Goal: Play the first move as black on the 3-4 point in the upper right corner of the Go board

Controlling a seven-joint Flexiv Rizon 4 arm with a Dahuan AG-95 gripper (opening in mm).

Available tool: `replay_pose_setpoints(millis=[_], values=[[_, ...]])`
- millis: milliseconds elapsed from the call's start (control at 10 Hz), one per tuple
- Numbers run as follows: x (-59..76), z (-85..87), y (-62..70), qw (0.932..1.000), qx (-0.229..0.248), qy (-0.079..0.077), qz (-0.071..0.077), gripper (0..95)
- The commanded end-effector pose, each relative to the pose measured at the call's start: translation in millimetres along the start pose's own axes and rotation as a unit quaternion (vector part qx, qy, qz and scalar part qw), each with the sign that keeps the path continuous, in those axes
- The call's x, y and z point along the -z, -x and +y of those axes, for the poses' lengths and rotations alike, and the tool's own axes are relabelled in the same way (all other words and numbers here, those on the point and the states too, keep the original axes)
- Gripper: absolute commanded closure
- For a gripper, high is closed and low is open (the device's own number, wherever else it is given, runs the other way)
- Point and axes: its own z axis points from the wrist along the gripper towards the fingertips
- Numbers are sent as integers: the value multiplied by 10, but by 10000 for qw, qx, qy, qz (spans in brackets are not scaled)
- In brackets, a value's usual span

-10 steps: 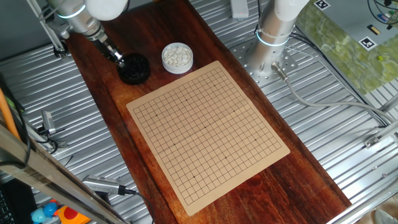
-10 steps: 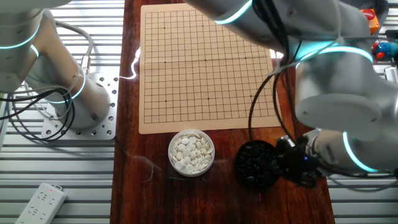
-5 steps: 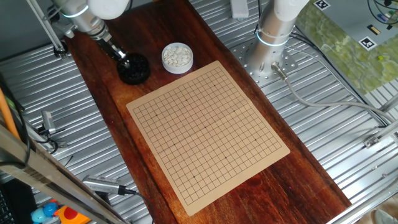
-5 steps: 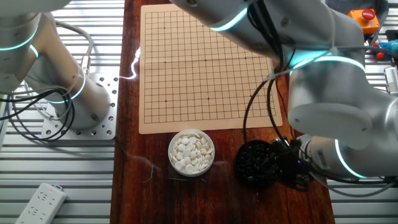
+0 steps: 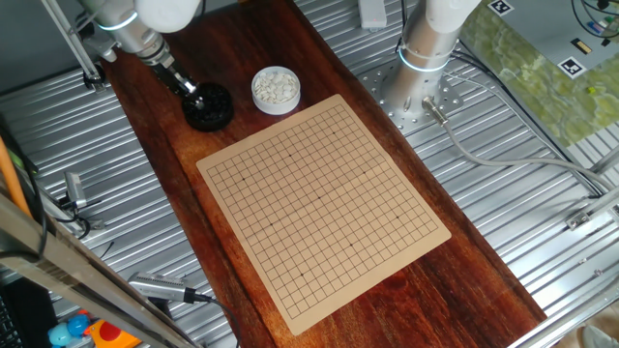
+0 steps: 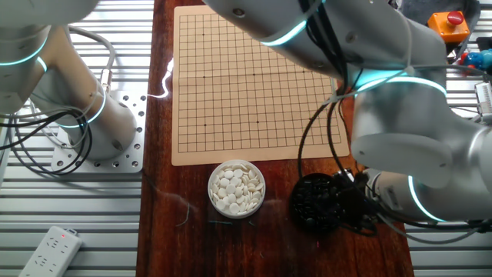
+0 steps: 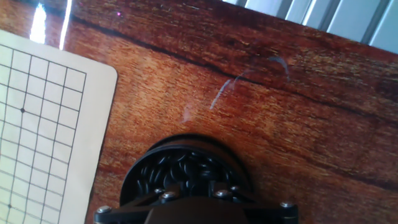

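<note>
The black stones (image 7: pixel 180 167) lie heaped in a round black bowl (image 5: pixel 209 106) on the wooden table beside the Go board (image 5: pixel 324 198). The bowl also shows in the other fixed view (image 6: pixel 315 204), in front of the board's (image 6: pixel 257 81) near right corner. My gripper (image 5: pixel 191 93) reaches down into the bowl at its edge. In the other fixed view the gripper (image 6: pixel 347 205) sits at the bowl's right side. In the hand view the gripper (image 7: pixel 191 198) is dark against the stones and its fingertips are hidden. No stone lies on the board.
A white bowl of white stones (image 5: pixel 276 89) stands next to the black bowl, also in the other fixed view (image 6: pixel 237 188). A second arm's base (image 5: pixel 418 82) stands beside the board. A power strip (image 6: pixel 48 250) lies on the ribbed metal surface.
The arm has shifted a little towards the black bowl, bringing the gripper further over its edge. The bowls and board have not moved.
</note>
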Motion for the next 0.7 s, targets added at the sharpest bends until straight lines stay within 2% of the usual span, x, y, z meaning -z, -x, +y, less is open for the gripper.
replay_pose_setpoints(millis=[100, 500, 600, 700], values=[[-31, 14, -13, 10000, -15, -2, -1, 760], [-110, 38, -50, 10000, -17, -47, -30, 760], [-110, 38, -50, 10000, -26, -63, -37, 950], [-108, 40, -52, 10000, -43, -67, -41, 950]])
